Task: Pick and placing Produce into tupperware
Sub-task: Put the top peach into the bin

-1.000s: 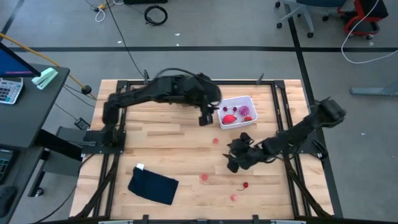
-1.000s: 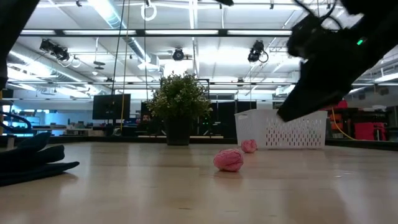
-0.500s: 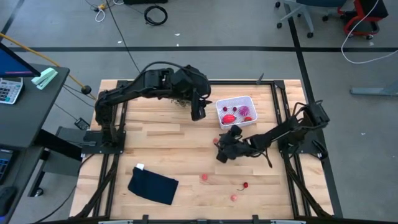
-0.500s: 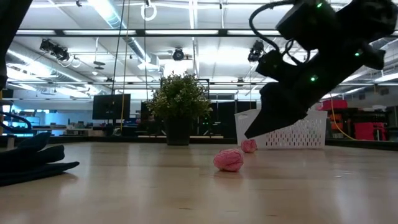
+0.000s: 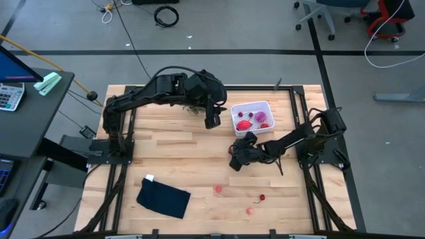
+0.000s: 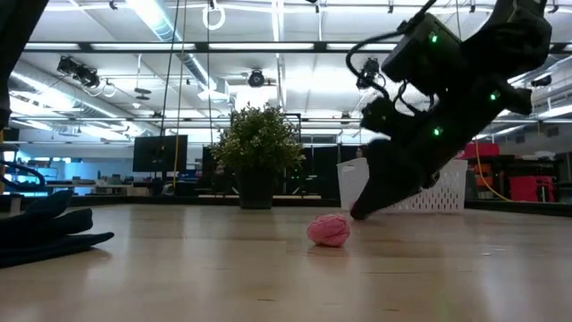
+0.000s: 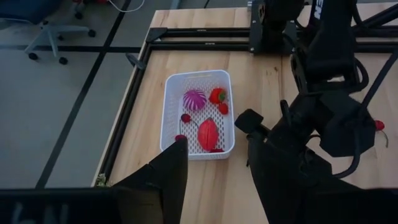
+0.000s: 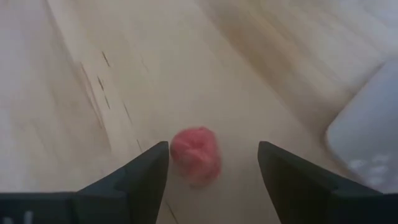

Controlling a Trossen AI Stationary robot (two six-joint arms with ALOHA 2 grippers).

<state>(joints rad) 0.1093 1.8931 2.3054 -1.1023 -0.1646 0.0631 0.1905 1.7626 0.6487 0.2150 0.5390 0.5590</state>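
Observation:
The white basket [image 5: 252, 119] stands toward the table's far right and holds a spiky purple piece [image 7: 194, 99], a strawberry [image 7: 217, 95], a red oval fruit [image 7: 208, 134] and small cherries. My left gripper [image 7: 214, 180] hovers open just left of the basket [image 7: 199, 112]. My right gripper [image 5: 234, 162] is low over the table in front of the basket, open, with a pink fruit [image 8: 196, 155] lying on the wood between and just ahead of its fingertips. In the low view the right gripper [image 6: 359, 211] hides that fruit. Three more fruits [image 5: 217, 189] [image 5: 262, 197] [image 5: 250, 210] lie near the near edge.
A dark blue folded cloth [image 5: 164, 197] lies at the near left. A bushy green potted plant [image 6: 256, 152] stands by the far edge behind the left arm. One pink fruit [image 6: 328, 230] sits nearest the low camera. The basket's corner [image 8: 367, 143] is close beside my right gripper.
My right gripper has swung from the table's right toward its left and far side and has come down low around the pink fruit in front of the basket. My left gripper has drawn back a little to the left, away from the basket, then held still.

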